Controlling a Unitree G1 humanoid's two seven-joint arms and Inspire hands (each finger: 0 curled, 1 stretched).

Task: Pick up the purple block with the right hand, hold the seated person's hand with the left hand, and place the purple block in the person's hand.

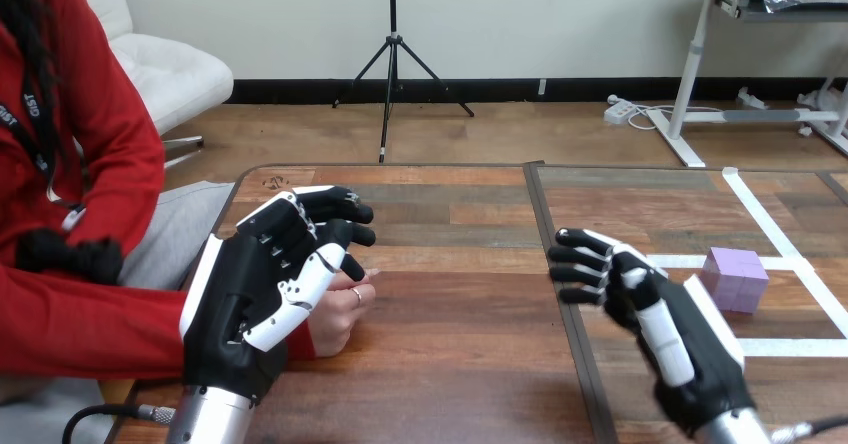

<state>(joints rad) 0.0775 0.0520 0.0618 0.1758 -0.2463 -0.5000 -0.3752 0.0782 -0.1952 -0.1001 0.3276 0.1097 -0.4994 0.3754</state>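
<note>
Small purple cube-shaped block (735, 279): sat on the brown wooden table (460, 364) inside a white tape square (760, 219), just right of the right hand (650, 309), the nearer one, which was relaxed and empty. Left hand (255, 284): over the person's hand (340, 314); any grip could not be told.

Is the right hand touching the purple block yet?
Cannot tell. In the head view the back of the right hand overlaps the purple block at its lower left corner with no visible gap, which does not settle contact; the fingers point away from it.
</note>
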